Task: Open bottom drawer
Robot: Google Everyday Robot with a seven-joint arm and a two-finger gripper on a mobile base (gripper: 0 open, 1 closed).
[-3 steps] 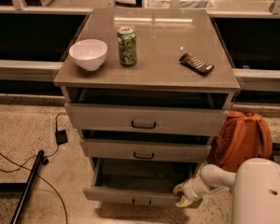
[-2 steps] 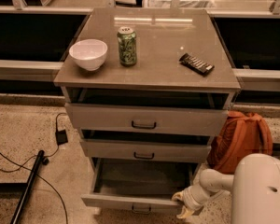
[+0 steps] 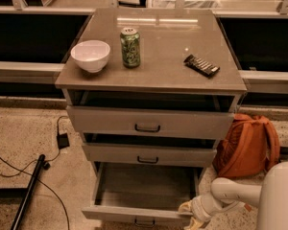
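Observation:
The bottom drawer (image 3: pixel 134 213) is the lowest of three grey-beige drawers in the cabinet and stands pulled well out, its plain grey inside (image 3: pixel 144 183) showing. Its small dark bar handle (image 3: pixel 145 222) sits at the bottom edge of the view. My gripper (image 3: pixel 192 213) is at the drawer front's right end, at the lower right of the view, on the end of my white arm (image 3: pixel 235 195). The middle drawer (image 3: pixel 148 155) and top drawer (image 3: pixel 149 123) stand slightly out.
On the cabinet top (image 3: pixel 153 75) are a white bowl (image 3: pixel 90 55), a green can (image 3: pixel 130 47) and a dark snack bar (image 3: pixel 201 65). An orange backpack (image 3: pixel 247 145) leans at the cabinet's right. Cables and a black rod (image 3: pixel 29 188) lie on the floor at left.
The bottom drawer has slid further out toward the camera. My gripper has moved with it, lower and nearer the bottom edge of the view.

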